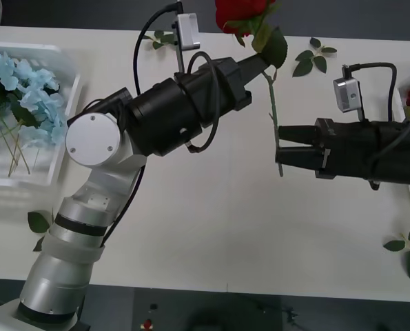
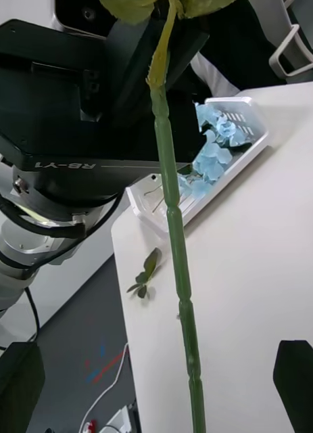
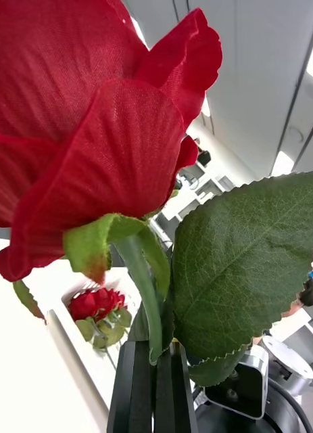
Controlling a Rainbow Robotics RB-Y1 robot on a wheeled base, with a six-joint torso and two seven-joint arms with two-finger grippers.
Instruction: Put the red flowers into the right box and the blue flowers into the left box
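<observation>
— Where's the rose [image 1: 240, 14]?
— Top centre of the front view, its stem pinched just under the bloom by the left gripper [image 1: 261, 63], jaws closed on it.
— And the right gripper [image 1: 279, 148]?
— Centre right, jaws wide, lower stem between them. Blue flowers [image 1: 22, 86] fill the left box [image 1: 65, 58], upper left.

Front view: bright, even overhead light; white bench [image 1: 211, 227] a muted pale grey, only soft faint shadows under the arms. Black arm housings lose detail in dark areas. Top edge slightly dim. Right wrist view: stem [image 2: 175, 250] sharp mid-frame, soft toward the top; bench pale and washed; floor dark. Left wrist view: rose bloom [image 3: 88, 122] very close, slightly soft, saturated red; leaf [image 3: 251, 264] crisp with veins visible. Ceiling strip lights [image 3: 284, 162] glare; background room blurred. Backlit, so the petals' undersides are shaded.
</observation>
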